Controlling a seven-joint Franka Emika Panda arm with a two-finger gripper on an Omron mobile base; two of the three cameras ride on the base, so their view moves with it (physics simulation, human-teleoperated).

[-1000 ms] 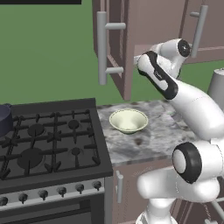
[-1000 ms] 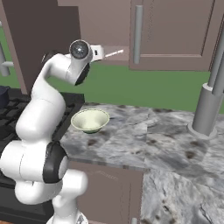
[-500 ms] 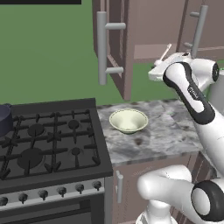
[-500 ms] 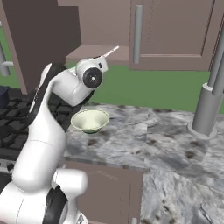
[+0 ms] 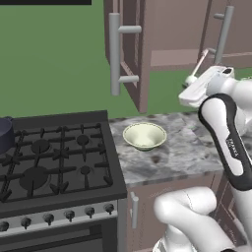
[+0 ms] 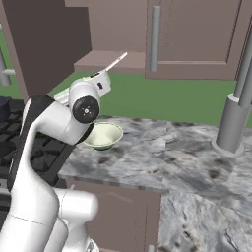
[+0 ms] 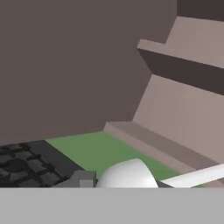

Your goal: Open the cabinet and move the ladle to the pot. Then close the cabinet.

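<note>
The cabinet [image 5: 172, 29] hangs over the counter, its left door [image 5: 139, 54] swung open toward me. In front of the opening, above the counter, my gripper [image 5: 196, 84] is shut on the ladle [image 5: 199, 63]. The ladle's thin handle slants up and its small scoop sits low. From the right base view the ladle [image 6: 116, 61] sticks up from the gripper [image 6: 101, 75]. The scoop [image 7: 127, 175] and handle lie at the bottom of the hand view. The pot [image 5: 5, 135] stands at the stove's far left, well away from the gripper.
A cream bowl [image 5: 144, 135] sits on the marble counter [image 5: 192, 147] below the gripper. The black stove [image 5: 54, 157] is to its left. The open door's bar handle [image 5: 114, 54] juts out. A grey cylinder [image 6: 231, 123] stands at the counter's right.
The arm has swung its elbow round to the right of the left base view. The hand, with the ladle in it, has shifted a little away from the cabinet.
</note>
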